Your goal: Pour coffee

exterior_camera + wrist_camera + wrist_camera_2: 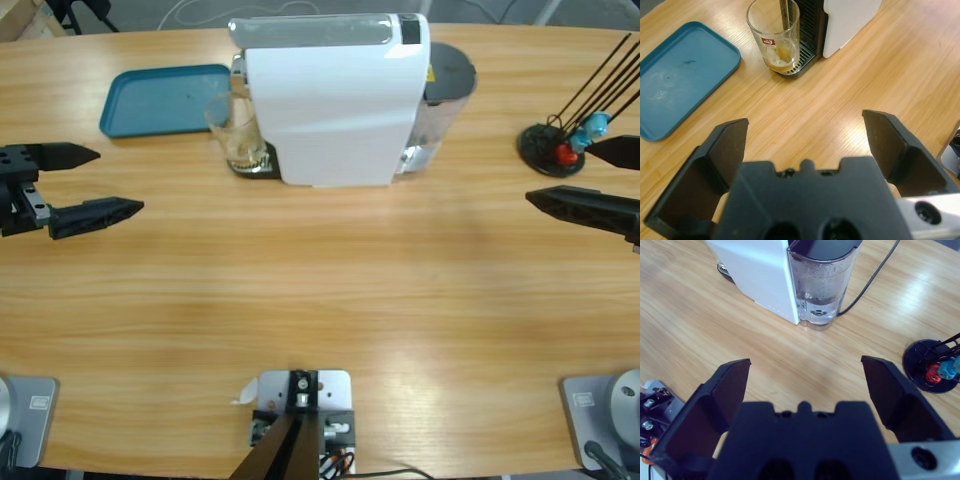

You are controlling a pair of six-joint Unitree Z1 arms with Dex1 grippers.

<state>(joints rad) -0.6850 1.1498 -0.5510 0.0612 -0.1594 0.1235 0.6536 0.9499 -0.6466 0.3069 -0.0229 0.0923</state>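
- My left gripper [95, 180] hangs over bare table at the left edge, jaws spread wide with nothing between them; its arm is cut off by the frame.
- My right gripper [580, 175] sits at the right edge, jaws likewise parted and empty, the upper jaw mostly out of the high view.
- Ahead of the left gripper I see a drinking glass [775, 37] standing upright on the drip tray [800, 65] of the white coffee machine [330, 100].
- The coffee [780, 64] is a shallow amber layer at the bottom of that glass; from above the glare makes it hard to see.
- A red mark on the glass is too small for me to read.
- A teal tray [160, 98] lies flat just left of the glass.
- The machine's clear water tank [820, 287] faces the right gripper, a black cable [875, 275] trailing behind it.
- Near the right gripper stands a black capsule rack [550, 145] holding a red and a blue capsule, its wires running off frame.
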